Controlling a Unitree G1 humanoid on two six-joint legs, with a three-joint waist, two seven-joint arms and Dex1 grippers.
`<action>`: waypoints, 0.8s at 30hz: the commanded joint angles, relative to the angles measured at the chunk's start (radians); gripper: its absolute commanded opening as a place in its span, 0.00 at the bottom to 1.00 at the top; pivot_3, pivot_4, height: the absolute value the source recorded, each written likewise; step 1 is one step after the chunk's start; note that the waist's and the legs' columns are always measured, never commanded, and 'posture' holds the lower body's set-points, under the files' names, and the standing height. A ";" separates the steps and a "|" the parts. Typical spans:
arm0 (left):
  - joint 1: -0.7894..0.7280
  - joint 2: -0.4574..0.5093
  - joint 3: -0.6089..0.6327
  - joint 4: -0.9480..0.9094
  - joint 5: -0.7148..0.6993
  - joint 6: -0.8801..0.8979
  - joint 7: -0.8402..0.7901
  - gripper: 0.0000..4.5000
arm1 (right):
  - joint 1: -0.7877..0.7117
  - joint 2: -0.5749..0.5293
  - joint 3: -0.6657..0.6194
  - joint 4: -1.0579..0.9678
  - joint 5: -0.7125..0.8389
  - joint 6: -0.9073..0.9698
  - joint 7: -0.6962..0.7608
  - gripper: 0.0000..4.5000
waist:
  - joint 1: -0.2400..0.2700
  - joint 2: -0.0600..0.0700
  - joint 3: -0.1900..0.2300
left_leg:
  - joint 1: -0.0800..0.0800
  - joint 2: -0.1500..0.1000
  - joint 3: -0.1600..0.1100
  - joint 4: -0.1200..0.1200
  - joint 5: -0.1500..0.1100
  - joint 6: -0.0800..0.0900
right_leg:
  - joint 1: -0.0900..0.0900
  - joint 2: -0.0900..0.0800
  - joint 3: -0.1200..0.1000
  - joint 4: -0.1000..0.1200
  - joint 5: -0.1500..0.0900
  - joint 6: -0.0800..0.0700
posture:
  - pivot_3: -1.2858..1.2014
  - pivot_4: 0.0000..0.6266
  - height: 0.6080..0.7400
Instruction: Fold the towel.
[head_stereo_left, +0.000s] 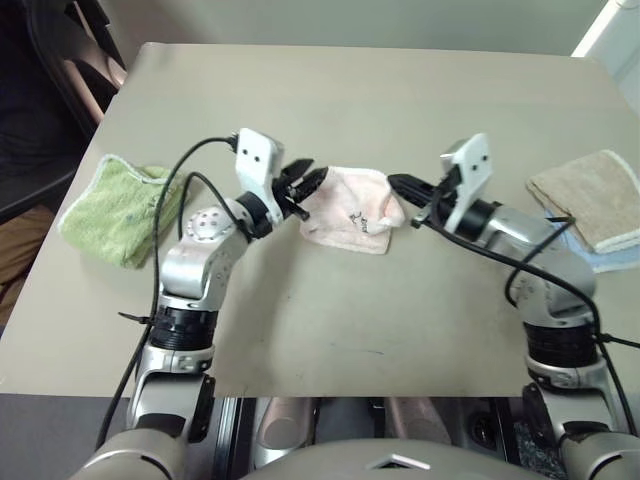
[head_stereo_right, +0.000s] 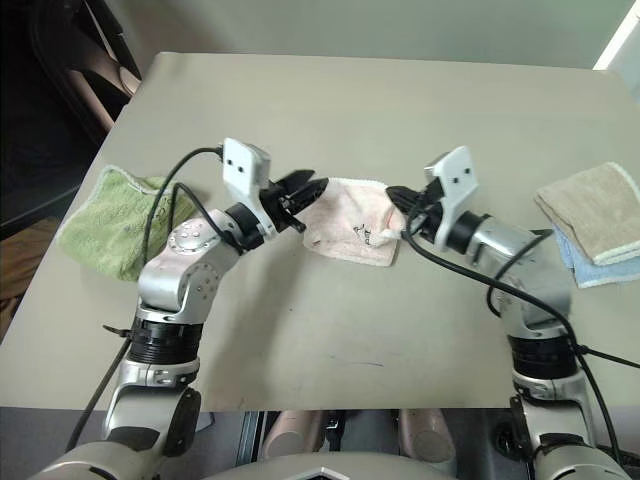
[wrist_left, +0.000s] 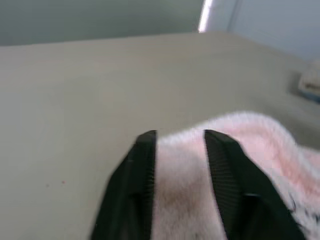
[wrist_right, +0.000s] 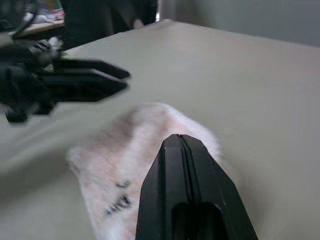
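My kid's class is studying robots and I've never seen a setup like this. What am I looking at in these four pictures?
A humanoid robot with two arms stands at a table. Two pictures come from cameras in its head, looking down; the other two from a camera on each wrist. In the middle lies a folded pink towel. A green cloth lies to the robot's left, a tan cloth on a blue one to its right. The left gripper, fingers apart, is at the towel's edge; the right gripper is shut. Neither holds anything.

A beige table stands before a pale wall. A bright strip of light shows beyond its far right corner.
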 joint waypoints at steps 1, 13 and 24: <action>0.005 0.013 -0.083 0.071 0.114 -0.023 -0.003 0.05 | -0.003 0.033 0.045 0.110 -0.055 -0.020 -0.024 0.00 | 0.000 0.000 0.000 | 0.000 0.000 0.000 0.001 -0.001 0.002 | 0.000 0.000 0.000 0.000 0.000 0.000 | 0.52 0.24 0.97; 0.030 -0.044 0.012 0.108 0.095 -0.017 -0.002 0.05 | 0.037 0.048 0.044 0.175 -0.111 -0.059 -0.022 0.00 | -0.002 0.003 -0.003 | 0.006 0.000 0.000 0.000 -0.001 0.001 | 0.004 -0.001 0.000 0.001 0.004 -0.004 | 0.52 0.24 0.97; 0.046 -0.027 0.447 0.023 -0.385 0.408 0.104 0.33 | 0.044 -0.084 -0.129 -0.042 -0.001 -0.023 0.028 0.00 | -0.003 0.002 -0.002 | -0.002 0.001 0.001 -0.001 0.007 -0.013 | -0.003 0.001 -0.001 0.000 0.004 -0.004 | 0.52 0.24 0.97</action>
